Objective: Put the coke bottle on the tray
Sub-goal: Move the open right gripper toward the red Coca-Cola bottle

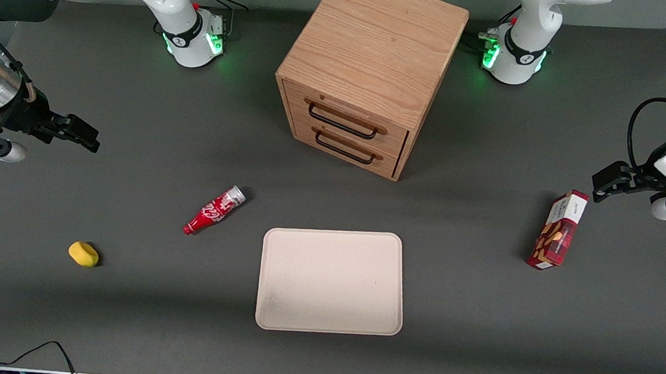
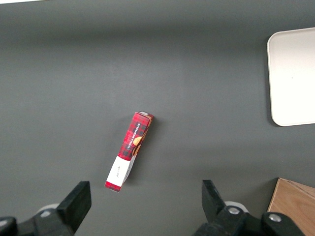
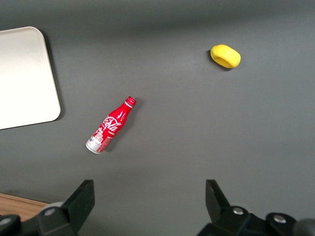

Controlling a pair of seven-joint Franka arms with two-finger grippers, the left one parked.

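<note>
The coke bottle (image 1: 214, 210) lies on its side on the dark table, cap end nearer the front camera, silver base toward the wooden drawer cabinet. It also shows in the right wrist view (image 3: 110, 125). The pale beige tray (image 1: 331, 281) lies flat beside it, nearer the front camera than the cabinet; two corners of it show in the right wrist view (image 3: 24, 78). My gripper (image 1: 79, 131) hangs high at the working arm's end of the table, well apart from the bottle. It is open and empty (image 3: 150, 194), with bare table between the fingers.
A wooden two-drawer cabinet (image 1: 366, 71) stands farther from the front camera than the tray. A yellow object (image 1: 83, 253) lies beside the bottle toward the working arm's end. A red-and-white snack box (image 1: 558, 230) lies toward the parked arm's end.
</note>
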